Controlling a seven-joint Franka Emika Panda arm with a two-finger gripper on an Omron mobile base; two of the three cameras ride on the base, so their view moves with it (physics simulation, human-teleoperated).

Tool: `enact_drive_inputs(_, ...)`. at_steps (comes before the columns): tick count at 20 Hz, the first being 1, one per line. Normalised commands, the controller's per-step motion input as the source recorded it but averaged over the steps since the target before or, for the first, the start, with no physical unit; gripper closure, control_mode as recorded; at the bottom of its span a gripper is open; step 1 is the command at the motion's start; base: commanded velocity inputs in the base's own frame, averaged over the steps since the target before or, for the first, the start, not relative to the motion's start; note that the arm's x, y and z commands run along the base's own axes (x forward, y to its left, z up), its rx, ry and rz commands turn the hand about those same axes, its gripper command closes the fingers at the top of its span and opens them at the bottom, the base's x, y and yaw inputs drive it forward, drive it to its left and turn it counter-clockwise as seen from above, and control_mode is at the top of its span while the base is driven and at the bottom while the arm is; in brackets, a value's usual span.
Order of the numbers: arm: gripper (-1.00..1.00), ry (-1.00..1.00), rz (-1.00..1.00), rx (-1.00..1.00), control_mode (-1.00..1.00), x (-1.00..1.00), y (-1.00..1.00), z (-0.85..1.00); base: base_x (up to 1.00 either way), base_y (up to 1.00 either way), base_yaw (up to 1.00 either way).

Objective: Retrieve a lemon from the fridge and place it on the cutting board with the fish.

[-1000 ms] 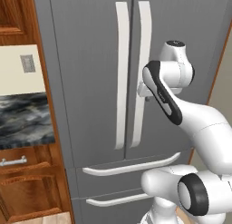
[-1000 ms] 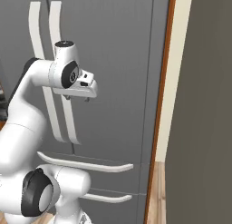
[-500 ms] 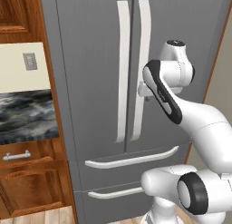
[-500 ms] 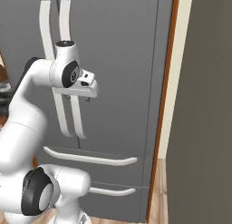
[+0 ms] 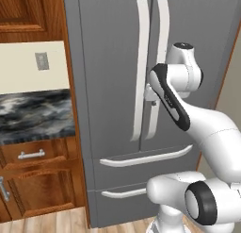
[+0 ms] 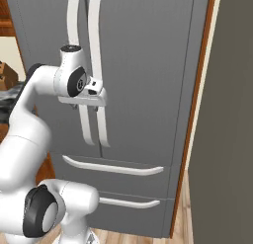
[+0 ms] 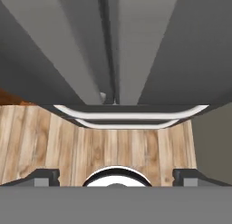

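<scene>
**Robot hand waits at the shut fridge doors**

The big grey fridge (image 5: 113, 86) stands right in front of the robot. Both of its tall doors are shut, and so are the two drawers under them. Two long white handles (image 5: 141, 67) run down the middle of the doors, side by side, with the dark door gap between them.

The white arm is bent up high, and the end effector (image 6: 85, 102) sits just in front of those long handles, near their lower part. From the side it is hard to tell if it touches them. In the hand view, the two dark finger tips (image 7: 44, 177) sit far apart at the bottom corners, so the end effector is wide and holds nothing. That view looks down the doors to the two curved white drawer handles (image 7: 131, 114) and the wood floor (image 7: 136, 150) below.

Left of the fridge are brown wood cupboards (image 5: 33, 180), a dark stone tabletop (image 5: 33, 116) and a pale wall with a small switch plate (image 5: 42, 61). A grey wall (image 6: 227, 139) stands to the right.
</scene>
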Motion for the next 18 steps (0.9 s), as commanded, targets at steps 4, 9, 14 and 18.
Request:
enact_drive_inputs(4, -1.00, 0.00, 0.00, 0.00, 1.00, 0.00, 0.00, 0.00, 0.00, 0.21, 0.00)
enact_drive_inputs(9, -1.00, -0.01, -0.01, 0.01, -1.00, -0.04, -0.08, -0.05, 0.00, 0.00, 0.00)
enact_drive_inputs(14, -1.00, -0.05, 0.00, 0.01, -1.00, 0.00, -0.29, -0.13, 0.00, 0.00, 0.00)
enact_drive_inputs(18, -1.00, -0.07, 0.01, 0.00, -1.00, 0.14, -0.09, 0.00, 0.00, 0.00, 0.00)
